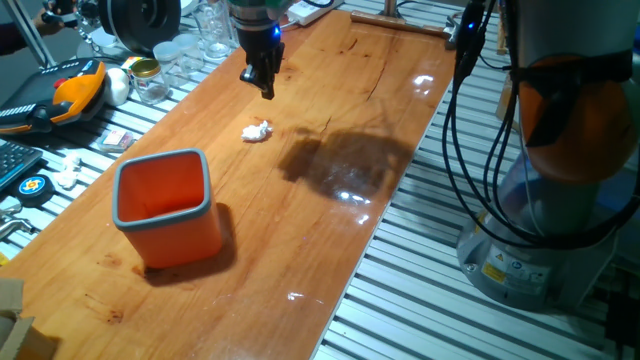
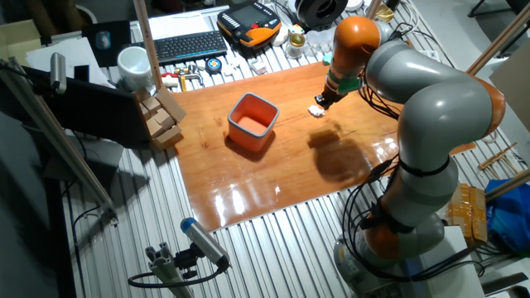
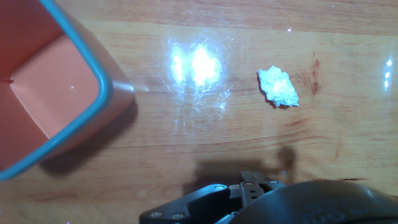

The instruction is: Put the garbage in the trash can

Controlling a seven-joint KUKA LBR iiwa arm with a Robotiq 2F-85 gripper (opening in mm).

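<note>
The garbage (image 1: 257, 131), a small crumpled white wad with an irregular, lumpy surface, lies on the glossy reddish wooden tabletop (image 1: 330, 200), apart from the trash can (image 1: 166, 208). The trash can is a smooth orange plastic bin, rounded-square, slightly tapered, with a grey rim, standing upright with its inside bare. The tool (image 1: 265, 82) hangs above the tabletop just beyond the garbage from the trash can, not touching it; its dark fingers look close together and hold nothing. The tabletop shows grain, dark marks and bright lamp reflections. Beyond the trash can lie a keyboard (image 2: 190, 45) and clear glass jars (image 1: 190, 45) on a slatted metal bench (image 1: 480, 320).
</note>
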